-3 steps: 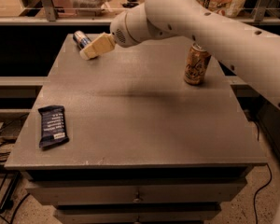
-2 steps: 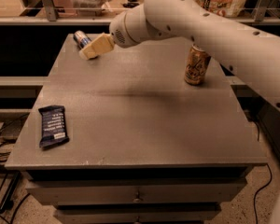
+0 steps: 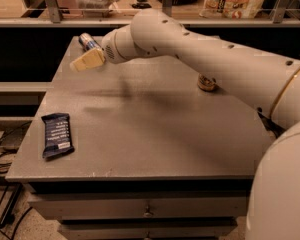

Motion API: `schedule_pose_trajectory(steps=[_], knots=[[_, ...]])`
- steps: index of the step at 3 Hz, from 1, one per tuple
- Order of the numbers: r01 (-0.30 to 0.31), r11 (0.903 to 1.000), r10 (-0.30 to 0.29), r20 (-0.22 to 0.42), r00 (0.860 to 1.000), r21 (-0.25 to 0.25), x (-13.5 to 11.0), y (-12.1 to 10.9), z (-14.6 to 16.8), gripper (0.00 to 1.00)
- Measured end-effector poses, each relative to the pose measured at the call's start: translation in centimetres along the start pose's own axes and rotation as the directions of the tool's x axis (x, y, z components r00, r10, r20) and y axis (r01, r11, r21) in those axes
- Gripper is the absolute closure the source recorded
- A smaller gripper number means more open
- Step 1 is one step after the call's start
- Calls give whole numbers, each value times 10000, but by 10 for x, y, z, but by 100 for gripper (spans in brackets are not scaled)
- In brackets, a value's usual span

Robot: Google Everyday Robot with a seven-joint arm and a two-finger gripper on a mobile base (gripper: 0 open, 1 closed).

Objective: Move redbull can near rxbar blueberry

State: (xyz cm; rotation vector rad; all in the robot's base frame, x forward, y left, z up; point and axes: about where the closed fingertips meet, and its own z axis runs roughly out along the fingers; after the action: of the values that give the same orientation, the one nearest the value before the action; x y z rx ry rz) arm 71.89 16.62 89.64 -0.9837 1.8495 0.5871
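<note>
Lying tipped, slim blue-silver redbull can (image 3: 88,41), fingers (image 3: 88,61) beside it, spread unclear, rxbar blueberry (image 3: 57,134) well apart.

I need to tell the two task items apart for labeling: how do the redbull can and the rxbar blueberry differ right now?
The redbull can is a round, blue-and-silver can at the table's far left corner, with the claw right beside it. The rxbar blueberry is a flat, dark navy wrapper with white lettering, at the near left edge, far from the claw. Both sit on the table's left side.
</note>
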Motion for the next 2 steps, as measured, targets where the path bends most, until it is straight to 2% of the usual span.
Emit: schedule_pose_trajectory(steps=[2], knots=[[-879, 9955, 848, 853, 9927, 340, 5, -24, 42, 0]])
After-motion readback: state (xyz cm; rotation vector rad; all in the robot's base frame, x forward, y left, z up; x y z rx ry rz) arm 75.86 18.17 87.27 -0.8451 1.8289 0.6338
